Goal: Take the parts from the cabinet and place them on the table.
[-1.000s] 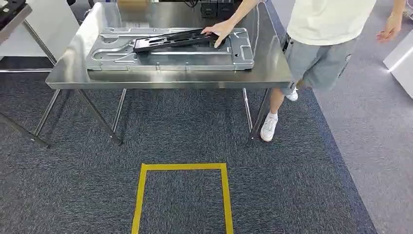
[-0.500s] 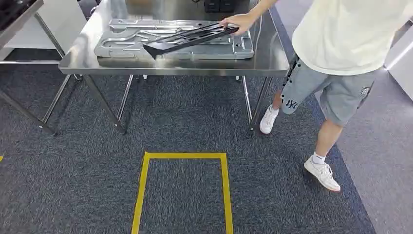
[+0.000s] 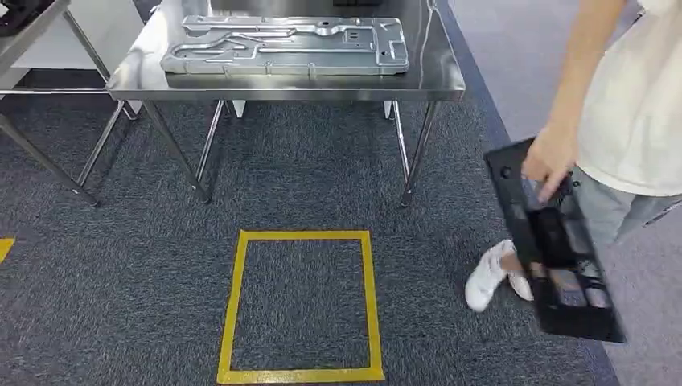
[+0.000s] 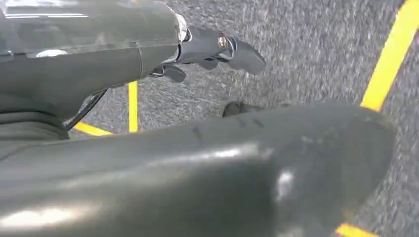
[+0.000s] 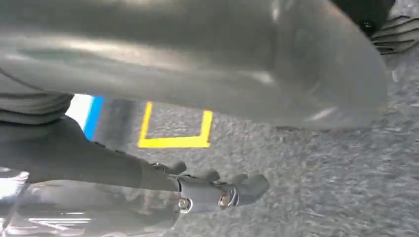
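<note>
Left robot hand [image 4: 217, 49]: I see it empty, fingers loosely apart over carpet.
Right robot hand [image 5: 222, 190]: empty too, fingers apart.
Silver part [image 3: 285, 44]: flat on far tabletop [image 3: 438, 76].
Black part [image 3: 555, 249]: carried by person's hand [image 3: 548, 161], right.

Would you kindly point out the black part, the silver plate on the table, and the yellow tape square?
black part [image 3: 563, 265]: head view, middle of its frame.
silver plate [image 3: 285, 46]: head view, central ribbed face.
yellow tape square [image 3: 234, 305]: head view, left strip.

A person [image 3: 627, 121] walks beside yellow floor tape [image 3: 301, 305] on grey carpet [image 3: 121, 265].
</note>
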